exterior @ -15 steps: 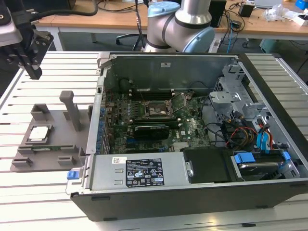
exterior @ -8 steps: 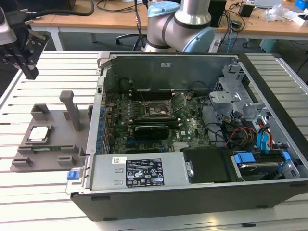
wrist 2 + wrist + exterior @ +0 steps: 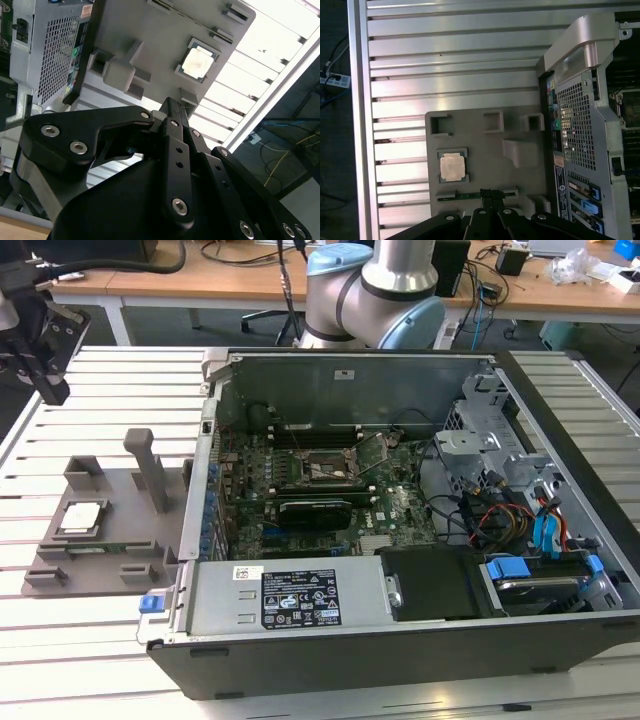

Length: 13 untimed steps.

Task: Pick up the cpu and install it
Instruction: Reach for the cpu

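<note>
The cpu (image 3: 80,518), a small square chip with a dull silver top, lies flat in a recess of the grey plastic tray (image 3: 125,490) at the exterior view's left. Both wrist views show it too, cpu (image 3: 198,63) and cpu (image 3: 453,166), seated in its holder. My gripper (image 3: 48,385) hangs above the tray, well clear of the chip. Its black fingertips (image 3: 490,192) sit pressed together with nothing between them, and they appear again as fingertips (image 3: 172,105). The black socket frame (image 3: 325,472) lies on the motherboard inside the open computer case.
The open computer case (image 3: 400,640) stands right beside the tray on the slatted metal table (image 3: 60,660). An upright grey post (image 3: 150,470) rises from the tray. A thin green board (image 3: 467,195) lies in a tray slot near the fingertips. The arm's base (image 3: 375,290) stands behind the case.
</note>
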Tool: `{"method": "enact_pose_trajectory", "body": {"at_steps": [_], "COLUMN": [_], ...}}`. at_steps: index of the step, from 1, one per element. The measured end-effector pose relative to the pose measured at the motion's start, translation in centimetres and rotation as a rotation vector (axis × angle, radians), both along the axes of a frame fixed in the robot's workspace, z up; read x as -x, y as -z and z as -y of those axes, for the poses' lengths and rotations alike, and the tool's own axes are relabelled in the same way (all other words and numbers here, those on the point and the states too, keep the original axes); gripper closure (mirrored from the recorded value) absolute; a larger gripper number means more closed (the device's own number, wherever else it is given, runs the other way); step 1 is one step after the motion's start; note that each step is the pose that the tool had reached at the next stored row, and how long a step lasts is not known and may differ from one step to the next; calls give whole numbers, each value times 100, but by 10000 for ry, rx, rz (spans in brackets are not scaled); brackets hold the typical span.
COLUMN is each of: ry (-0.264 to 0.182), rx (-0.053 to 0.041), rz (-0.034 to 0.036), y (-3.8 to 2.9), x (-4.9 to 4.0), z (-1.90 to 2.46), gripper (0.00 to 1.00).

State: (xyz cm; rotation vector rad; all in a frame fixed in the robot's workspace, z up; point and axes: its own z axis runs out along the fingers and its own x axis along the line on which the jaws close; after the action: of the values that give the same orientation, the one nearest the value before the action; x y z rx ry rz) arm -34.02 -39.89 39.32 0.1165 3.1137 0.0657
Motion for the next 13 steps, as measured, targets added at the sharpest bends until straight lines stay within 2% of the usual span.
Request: {"method": "enact_pose_trajectory", "body": {"at_steps": [13], "ry": [1], "rx": [0], "rz": [-1], "y": [0], "x": [164], "z": [0], "gripper": [89]}}
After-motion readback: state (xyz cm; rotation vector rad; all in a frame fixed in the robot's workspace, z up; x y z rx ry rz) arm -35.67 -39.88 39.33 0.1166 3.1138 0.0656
